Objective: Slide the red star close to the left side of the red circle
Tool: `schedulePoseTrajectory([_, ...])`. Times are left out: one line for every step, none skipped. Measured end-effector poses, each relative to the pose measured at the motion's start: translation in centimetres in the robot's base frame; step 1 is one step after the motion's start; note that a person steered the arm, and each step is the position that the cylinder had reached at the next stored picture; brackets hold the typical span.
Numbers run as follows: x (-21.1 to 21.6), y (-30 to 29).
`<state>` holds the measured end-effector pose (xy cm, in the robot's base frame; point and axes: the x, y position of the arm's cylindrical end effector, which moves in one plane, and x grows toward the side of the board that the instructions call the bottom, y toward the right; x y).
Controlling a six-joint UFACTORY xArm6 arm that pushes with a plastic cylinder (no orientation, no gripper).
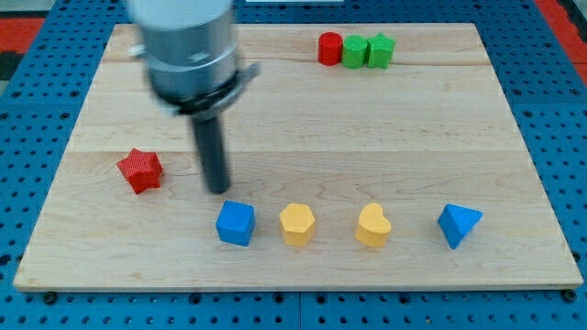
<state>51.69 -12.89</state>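
Observation:
The red star (139, 170) lies on the wooden board (303, 137) at the view's left, about mid-height. The red circle (330, 48), a short cylinder, stands near the view's top, right of centre, at the left end of a row of three touching blocks. My tip (217, 189) rests on the board to the right of the red star, with a clear gap between them, and just above the blue cube (236, 223). The arm's grey body comes down from the view's top left.
A green cylinder (354, 50) and a green star (381, 50) sit right of the red circle. Along the view's bottom lie the blue cube, a yellow hexagon (297, 224), a yellow heart (372, 225) and a blue triangle (458, 225).

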Motion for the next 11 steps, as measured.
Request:
schedulePoseTrajectory([2.4, -8.7])
schedulePoseTrajectory([-2.0, -7.8])
schedulePoseTrajectory([-2.6, -2.5])
schedulePoseTrajectory([-4.8, -0.6])
schedulePoseTrajectory([-10.7, 0.1])
schedulePoseTrajectory([-15.8, 0.1])
schedulePoseTrajectory([-19.8, 0.1])
schedulePoseTrajectory([-20.7, -3.4])
schedulePoseTrajectory([-20.3, -5.2])
schedulePoseTrajectory([-18.7, -4.9])
schedulePoseTrajectory([-16.5, -7.2])
